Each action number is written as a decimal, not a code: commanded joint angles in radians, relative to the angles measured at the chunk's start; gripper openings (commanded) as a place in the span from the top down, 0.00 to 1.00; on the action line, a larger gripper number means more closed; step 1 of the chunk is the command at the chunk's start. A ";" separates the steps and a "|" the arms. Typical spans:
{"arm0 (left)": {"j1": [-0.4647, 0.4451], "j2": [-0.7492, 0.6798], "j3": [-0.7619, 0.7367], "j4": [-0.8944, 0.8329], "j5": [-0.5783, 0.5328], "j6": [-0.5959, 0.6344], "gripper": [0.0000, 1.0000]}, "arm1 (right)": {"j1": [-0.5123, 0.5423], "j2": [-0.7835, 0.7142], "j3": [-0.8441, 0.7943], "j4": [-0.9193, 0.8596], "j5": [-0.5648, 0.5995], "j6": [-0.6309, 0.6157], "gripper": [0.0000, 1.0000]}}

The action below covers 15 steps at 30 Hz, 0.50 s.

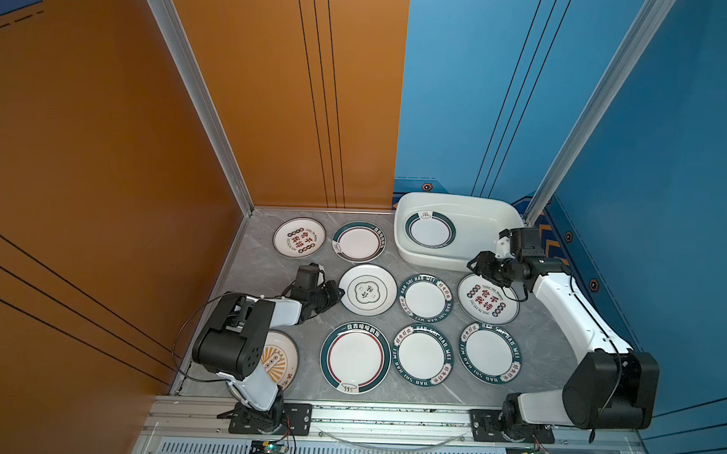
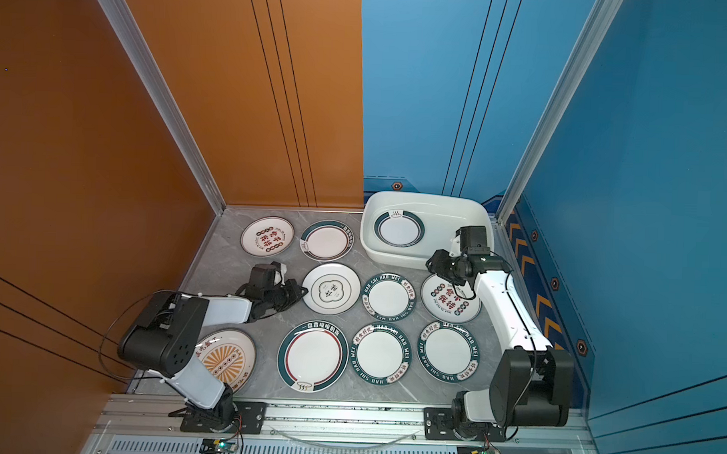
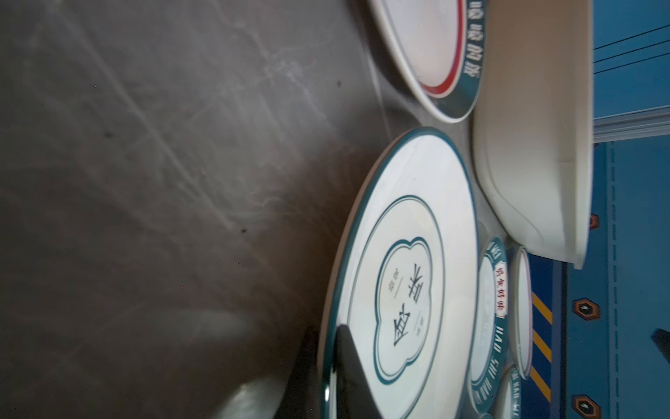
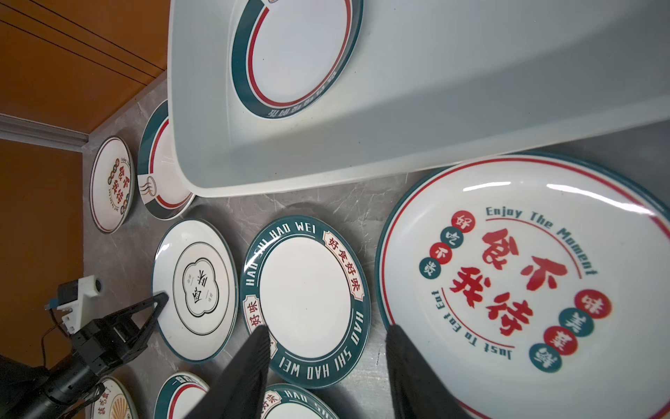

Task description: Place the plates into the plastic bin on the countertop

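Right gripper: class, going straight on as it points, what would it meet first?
The right gripper would probably meet the green-rimmed plate beside the red-lettered plate, short of the plastic bin; depth unclear.

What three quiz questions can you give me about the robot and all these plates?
1. True or false: the plastic bin holds three plates.
2. Which plate's rim is the left hand pinching? A sunburst plate, B flower-outline plate, C red-character plate.
3. Fill in: the right hand is ___ and holds nothing.
Key: 1 false, just one plate shows inside; 2 B; 3 open.
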 commanded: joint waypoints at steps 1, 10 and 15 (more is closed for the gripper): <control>0.001 0.019 -0.028 -0.115 -0.024 0.034 0.97 | 0.007 -0.046 -0.032 0.043 -0.055 0.015 0.46; 0.039 -0.093 -0.045 -0.165 0.021 0.033 1.00 | 0.020 -0.108 -0.157 0.189 -0.234 0.055 0.39; 0.069 -0.206 -0.025 -0.266 0.048 0.048 1.00 | 0.052 -0.101 -0.211 0.302 -0.353 0.107 0.33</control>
